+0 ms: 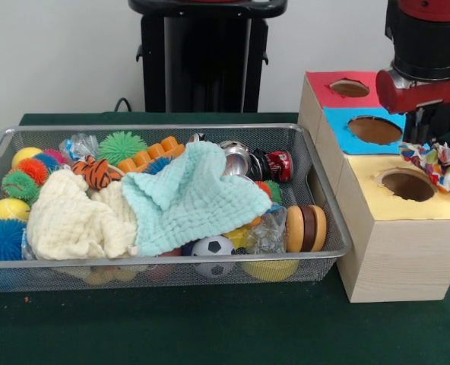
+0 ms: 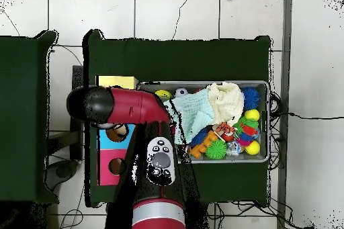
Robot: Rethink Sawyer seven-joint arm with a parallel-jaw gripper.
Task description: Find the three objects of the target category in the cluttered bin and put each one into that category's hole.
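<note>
Beside the wire bin [image 1: 316,179], on its side nearer the arm, stands one long wooden box [image 1: 396,251] with three coloured tops, each with one round hole: red [image 1: 350,88], blue [image 1: 374,130] and yellow [image 1: 408,185]. One red and black arm [image 1: 426,53] hangs over the box; its pincer [image 1: 430,133] is mostly hidden behind the arm's head and the box, so whether it is clenched or released cannot be told. One bunched multicoloured cloth [image 1: 438,163] sits directly below the pincer, at the far edge of the yellow hole; contact between cloth and pincer cannot be confirmed.

The bin rests on the green worktop [image 1: 210,327], well apart from the pincer across the box. Counted contents: two cloths, one mint green [image 1: 194,198] and one cream [image 1: 77,217], touching at the middle; one football-patterned ball [image 1: 213,249]; two plain yellow balls [image 1: 8,211]; at least two green spiky balls [image 1: 121,144]; at least two blue spiky balls [image 1: 3,239]; one tiger-striped toy [image 1: 97,173]; one crushed red drink can [image 1: 280,165]; one stack of wooden discs [image 1: 305,228] at the bin end nearest the pincer. Further small items are partly buried and cannot be counted.
</note>
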